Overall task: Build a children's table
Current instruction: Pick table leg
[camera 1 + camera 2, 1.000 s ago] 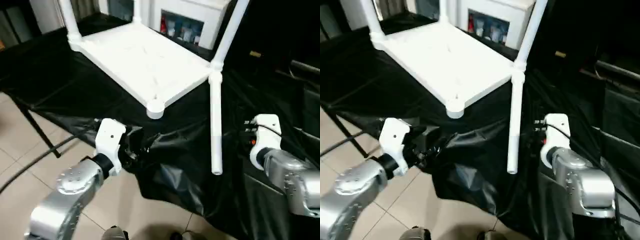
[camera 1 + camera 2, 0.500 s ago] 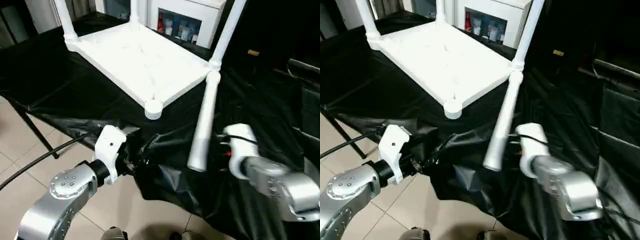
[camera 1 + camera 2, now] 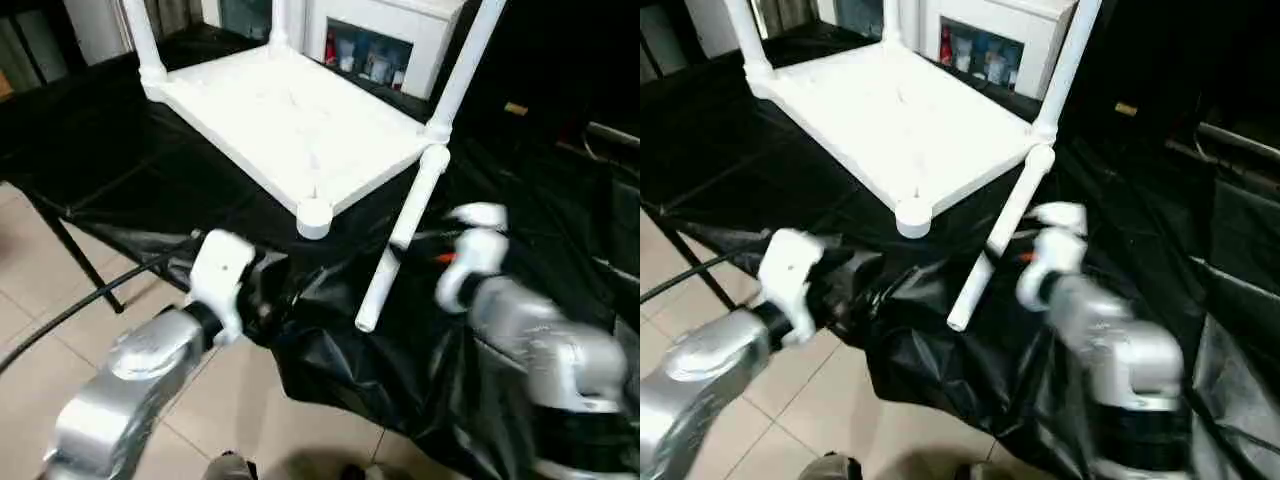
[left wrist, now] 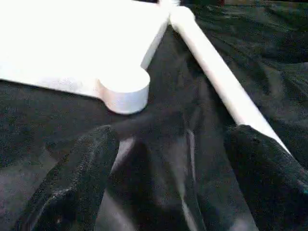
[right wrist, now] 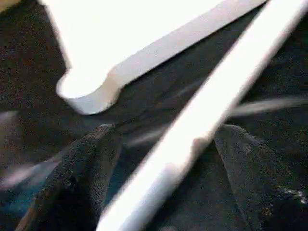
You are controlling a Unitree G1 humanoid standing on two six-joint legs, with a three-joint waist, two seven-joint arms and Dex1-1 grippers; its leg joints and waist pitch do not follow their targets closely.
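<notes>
On the black-draped bench the upturned tabletop point(image 3: 290, 120) carries three legs, its near corner socket point(image 3: 314, 217) empty, the fourth leg point(image 3: 400, 240) lying loose between the right gripper's point(image 5: 163, 159) spread fingers, left gripper point(image 4: 168, 163) likewise open.

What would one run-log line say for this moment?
table: tabletop upside down, three legs fitted | loose leg lying on black cloth | right gripper: open, straddling loose leg | left gripper: open, empty

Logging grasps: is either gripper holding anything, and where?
Nothing is clamped. The loose leg passes between the right gripper's open jaws; the left gripper is empty.
</notes>
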